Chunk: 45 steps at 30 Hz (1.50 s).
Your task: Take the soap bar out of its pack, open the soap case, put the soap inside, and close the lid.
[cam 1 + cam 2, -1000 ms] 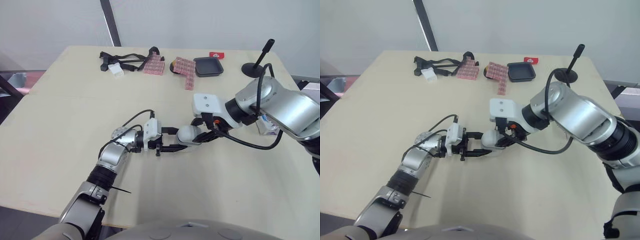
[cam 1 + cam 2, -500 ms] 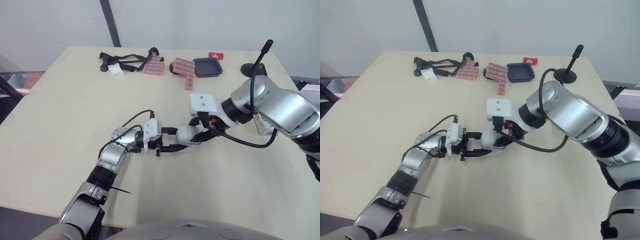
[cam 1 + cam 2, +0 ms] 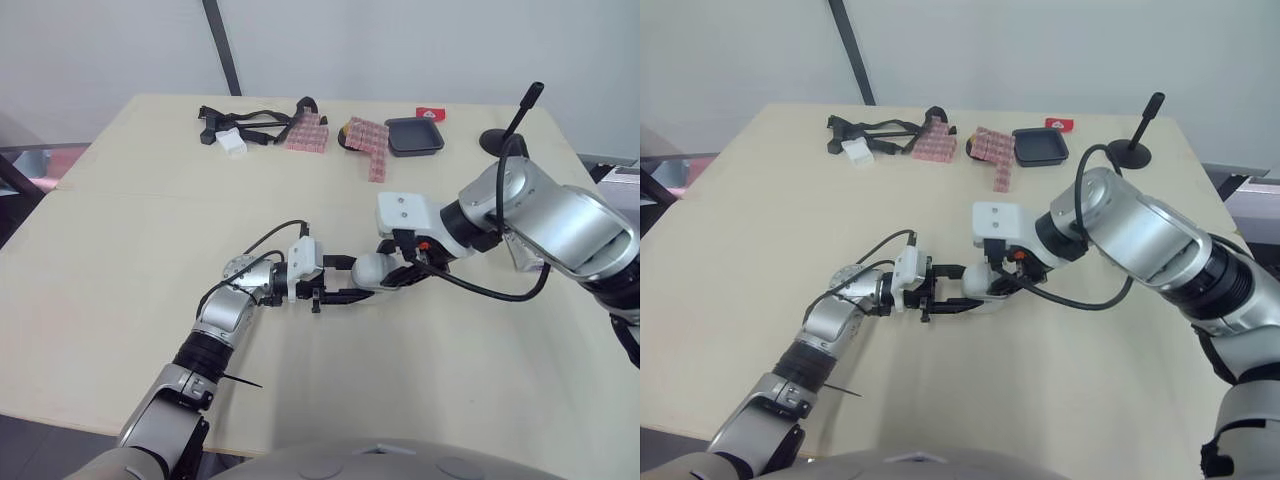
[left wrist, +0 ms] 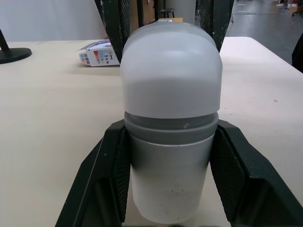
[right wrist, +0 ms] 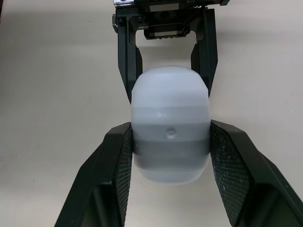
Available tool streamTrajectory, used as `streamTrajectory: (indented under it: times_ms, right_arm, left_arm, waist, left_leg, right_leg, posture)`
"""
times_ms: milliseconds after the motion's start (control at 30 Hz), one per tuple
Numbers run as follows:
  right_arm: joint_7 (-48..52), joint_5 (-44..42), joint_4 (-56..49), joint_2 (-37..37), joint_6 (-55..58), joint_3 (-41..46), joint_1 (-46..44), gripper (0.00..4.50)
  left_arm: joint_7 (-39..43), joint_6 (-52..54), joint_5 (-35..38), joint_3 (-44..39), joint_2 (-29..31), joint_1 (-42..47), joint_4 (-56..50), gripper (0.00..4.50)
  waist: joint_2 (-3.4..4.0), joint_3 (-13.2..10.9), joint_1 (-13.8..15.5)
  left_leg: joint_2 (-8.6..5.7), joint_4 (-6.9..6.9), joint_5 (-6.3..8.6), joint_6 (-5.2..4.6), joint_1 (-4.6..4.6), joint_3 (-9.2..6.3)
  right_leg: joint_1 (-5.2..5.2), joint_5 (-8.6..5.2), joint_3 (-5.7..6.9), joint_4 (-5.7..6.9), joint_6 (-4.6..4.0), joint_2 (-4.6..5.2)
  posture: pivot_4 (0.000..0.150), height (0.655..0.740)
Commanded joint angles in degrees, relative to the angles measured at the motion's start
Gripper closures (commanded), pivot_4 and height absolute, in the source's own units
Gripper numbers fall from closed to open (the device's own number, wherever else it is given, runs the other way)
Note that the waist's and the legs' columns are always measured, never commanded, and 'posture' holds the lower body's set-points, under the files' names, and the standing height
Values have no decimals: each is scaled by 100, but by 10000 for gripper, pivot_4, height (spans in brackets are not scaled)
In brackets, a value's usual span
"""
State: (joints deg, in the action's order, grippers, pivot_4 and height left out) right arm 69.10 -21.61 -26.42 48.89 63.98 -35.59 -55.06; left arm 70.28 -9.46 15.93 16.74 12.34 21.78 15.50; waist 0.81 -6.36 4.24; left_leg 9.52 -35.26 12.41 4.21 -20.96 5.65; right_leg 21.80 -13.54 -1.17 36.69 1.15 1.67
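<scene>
The soap case (image 3: 372, 270), an oval white shell with a grey band round its middle, is held low over the middle of the table between both grippers. My left gripper (image 3: 352, 278) is shut on one half of it, its black fingers (image 4: 109, 161) pressing both sides. My right gripper (image 3: 396, 272) is shut on the opposite half, pads (image 5: 120, 165) flush against the case (image 5: 170, 137). The left gripper reaches in level from the side, while the right one points steeply down. The colourful soap pack (image 4: 99, 53) lies on the table beyond the case, by the right arm.
Along the far edge lie black straps (image 3: 250, 122) with a white block (image 3: 232, 140), two pink blocks (image 3: 308, 130) (image 3: 370, 138), a black tray (image 3: 415, 134), a small red item (image 3: 431, 112) and a black stand (image 3: 505, 135). Bare tabletop surrounds the grippers.
The right forearm and elbow have swung slightly toward the left. Both grippers keep their hold on the case, which stays at the same spot.
</scene>
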Motion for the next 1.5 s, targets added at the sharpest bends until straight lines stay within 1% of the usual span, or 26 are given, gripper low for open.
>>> streamTrajectory:
  times_ms: [33, 333, 500, 567, 600, 633, 700, 733, 867, 1000, 1100, 1200, 1367, 1467, 1500]
  right_arm:
    - [-58, 141, 54, -18, 78, -424, 250, 25838]
    - [-52, 213, 111, -103, 89, -470, 287, 25838]
    - [-44, 181, 154, -150, 141, -409, 305, 25838]
    - [-38, 133, 174, -147, 197, -333, 312, 15533]
    - [-15, 124, 181, -126, 180, -314, 316, 12734]
    - [-18, 122, 193, -115, 162, -289, 326, 8918]
    - [-23, 106, 215, -81, 147, -223, 364, 2305]
    - [-13, 103, 220, -40, 119, -188, 393, 213]
    - [-33, 83, 241, 139, -10, 39, 609, 213]
    - [-134, -25, 224, 387, -213, 569, 1173, 213]
    - [-310, -236, 190, 374, -299, 1185, 1683, 213]
    - [-523, -519, 296, 185, -689, 2114, 2365, 213]
    - [-304, -767, 506, -51, -2195, 3296, 3803, 213]
    - [-248, -754, 600, -243, -2993, 3661, 4437, 213]
    - [-205, -771, 618, -325, -3270, 3784, 4634, 5718]
  left_arm:
    - [-58, -5, 28, -62, 6, 19, -77, 26325]
    - [-73, 10, 18, -66, 8, 11, -86, 26325]
    - [-70, 16, 19, -73, 13, 16, -81, 26325]
    - [-66, 20, 22, -71, 16, 10, -93, 26325]
    - [-65, 20, 23, -72, 16, 11, -90, 26325]
    - [-62, 18, 21, -75, 14, 10, -87, 26325]
    - [-59, 17, 17, -78, 13, 9, -87, 26325]
    - [-59, 18, 18, -76, 15, 8, -90, 26325]
    - [-59, 19, 26, -71, 20, 0, -102, 26325]
    - [-55, 30, 37, -66, 36, -24, -135, 26325]
    - [-57, 40, 50, -71, 57, -53, -173, 26325]
    - [-62, 45, 65, -83, 71, -80, -203, 26325]
    - [-63, 78, 108, -92, 77, -122, -249, 26325]
    - [-57, 110, 133, -98, 81, -134, -282, 26325]
    - [-49, 129, 152, -106, 80, -128, -288, 26325]
  waist:
    - [-3, 2, -2]
    - [-11, 8, -19]
    - [-12, 8, -39]
    - [-14, 9, -41]
    - [-16, 6, -35]
    - [-12, 2, -24]
    - [-2, -5, -8]
    - [-2, -5, -6]
    - [-3, -6, 25]
    - [-4, -7, 38]
    - [-4, -8, 20]
    - [-4, -8, 25]
    - [-6, -8, 35]
    - [-5, -8, 10]
    - [-5, -8, 5]
  left_leg:
    - [0, 2, 0, 0, 1, 0]
    - [0, 15, -3, 5, 14, 1]
    - [-1, 44, -6, 10, 45, 3]
    - [-1, 46, -7, 10, 48, 3]
    - [0, 47, -7, 10, 49, 3]
    - [-1, 46, -7, 10, 42, 3]
    - [-6, 42, -10, 7, 31, 4]
    - [-5, 43, -10, 7, 3, 4]
    - [5, 46, -8, 9, -11, 3]
    - [4, 45, -8, 9, -20, 3]
    - [5, 46, -7, 10, -20, 3]
    - [6, 46, -7, 10, -18, 3]
    - [5, 46, -6, 7, -27, 3]
    - [5, 46, -6, 5, -36, 4]
    - [5, 44, -2, -3, -40, 4]
  right_leg:
    - [-2, 0, 0, -2, 0, 0]
    - [-11, 0, 0, -8, 0, 0]
    - [-40, -1, 0, -27, -1, 0]
    - [-43, -1, 0, -29, -1, 0]
    - [-45, -1, 2, -31, -1, 0]
    - [-40, -1, 3, -32, -1, 0]
    - [-10, 1, 0, -31, 0, 3]
    - [-5, 1, 1, -30, 1, 0]
    - [1, 1, 5, -30, 1, -10]
    - [5, 2, 7, -35, 2, -7]
    - [7, 1, 8, -46, 2, -7]
    - [8, 1, 7, -47, 1, -7]
    - [11, 1, 9, -55, 1, -5]
    - [22, 0, 10, -54, 0, -4]
    - [28, 0, 10, -49, 0, -4]
  posture:
    - [1500, 7400]
    - [1500, 7400]
    - [1500, 7400]
    - [1500, 7400]
    - [1500, 7400]
    - [1500, 7400]
    - [1500, 7400]
    - [1500, 7400]
    - [1500, 7400]
    - [1500, 7400]
    - [1500, 7400]
    - [1500, 7400]
    - [1500, 7400]
    - [1500, 7400]
    - [1500, 7400]
